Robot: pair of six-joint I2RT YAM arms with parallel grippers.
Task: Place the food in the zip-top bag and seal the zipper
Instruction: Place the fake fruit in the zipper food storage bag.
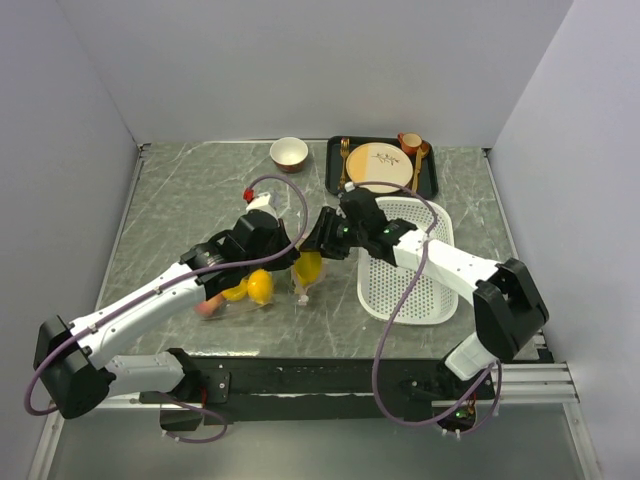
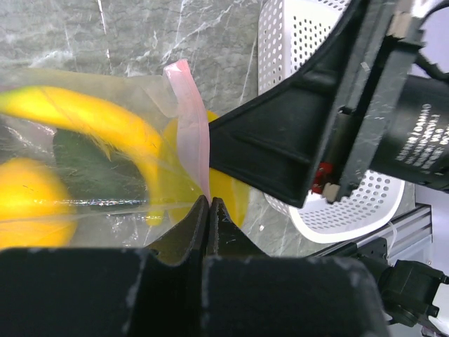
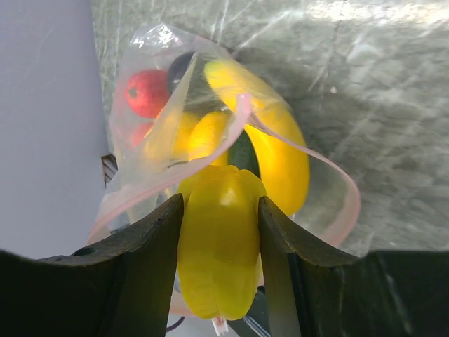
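The zip-top bag [image 1: 243,292] lies on the table to the left of the white basket, mouth held up and open. Inside it I see a banana [image 3: 277,147], a red apple [image 3: 147,91], a dark purple ball [image 3: 181,67] and yellow round fruit [image 2: 28,203]. My left gripper [image 2: 209,200] is shut on the pink zipper [image 2: 191,119] strip at one side of the mouth. My right gripper [image 3: 219,203] is shut on the yellow-green piece [image 3: 219,246], which hangs right at the bag's mouth, its tip level with the zipper [image 3: 337,182] loop.
The white perforated basket [image 1: 400,290] stands just right of both grippers. At the back are a black tray [image 1: 432,180] with a beige plate [image 1: 380,165], cutlery and a cup [image 1: 410,143], and a small bowl [image 1: 289,153] to its left.
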